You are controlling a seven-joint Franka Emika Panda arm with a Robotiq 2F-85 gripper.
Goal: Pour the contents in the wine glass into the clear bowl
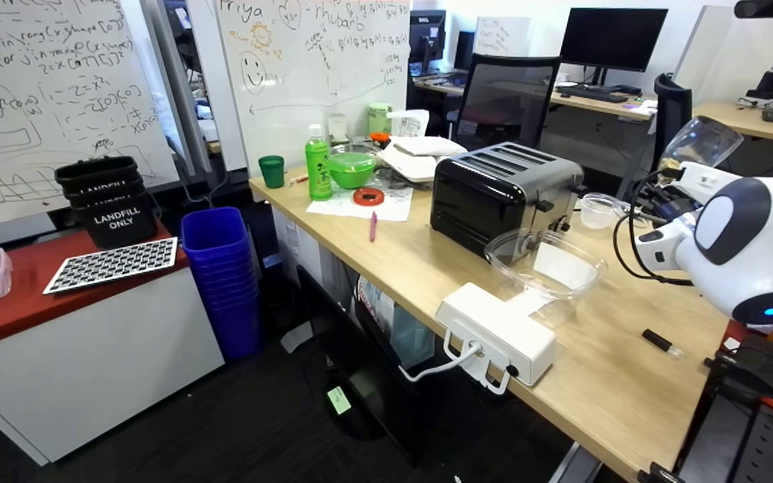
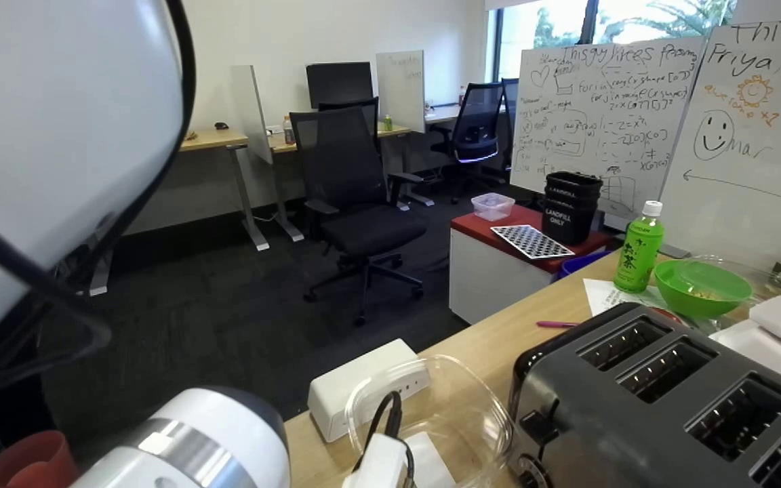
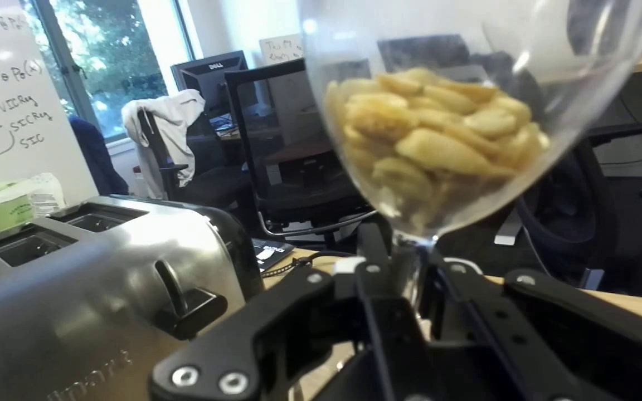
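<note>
While its stem sits clamped in the pincer [image 3: 407, 262], the glass [image 1: 708, 141] is held clear of the counter [image 1: 621, 376], nuts [image 3: 438, 128] heaped in the lower part of its cup. In an exterior view it appears at a slant. The bowl [image 1: 521, 283] rests on the counter between the toaster [image 1: 497, 201] and a white box [image 1: 497, 332], apart from the glass; whether it touches either neighbour, I cannot tell.

Wine glass [image 3: 471, 42]: rim past wrist view's top
Clear bowl [image 2: 472, 410]: cut by bottom edge in an exterior view
</note>
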